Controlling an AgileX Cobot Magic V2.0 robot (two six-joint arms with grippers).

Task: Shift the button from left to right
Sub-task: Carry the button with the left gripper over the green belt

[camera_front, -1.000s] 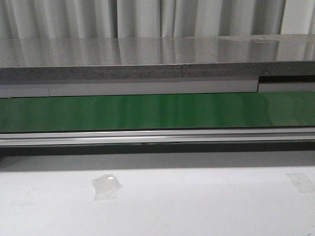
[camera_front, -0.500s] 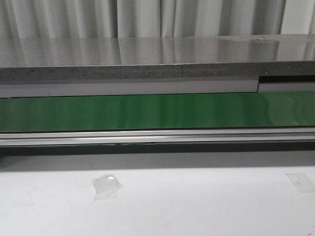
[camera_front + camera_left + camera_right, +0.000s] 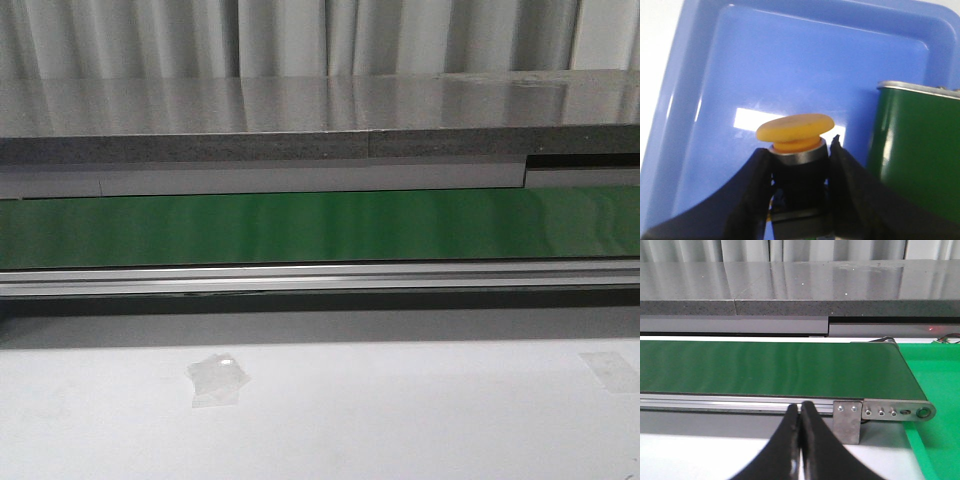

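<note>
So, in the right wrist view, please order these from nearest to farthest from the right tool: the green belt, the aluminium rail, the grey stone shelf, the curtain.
Seen from the right tool, whose fingers are pressed together:
1. Aluminium rail, just ahead of the tips, on the conveyor's near edge.
2. Green belt, right behind the rail.
3. Grey stone shelf, beyond and above the belt.
4. Curtain, at the very back.

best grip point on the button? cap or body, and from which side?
Body, not cap. In the left wrist view the left gripper already has its fingers on opposite flat sides of the button's black cube body, just under the metal collar. The yellow cap overhangs and is rounded, so it would likely slip. Approaching with the fingers straddling the body, over the blue tray, looks sound.
</note>
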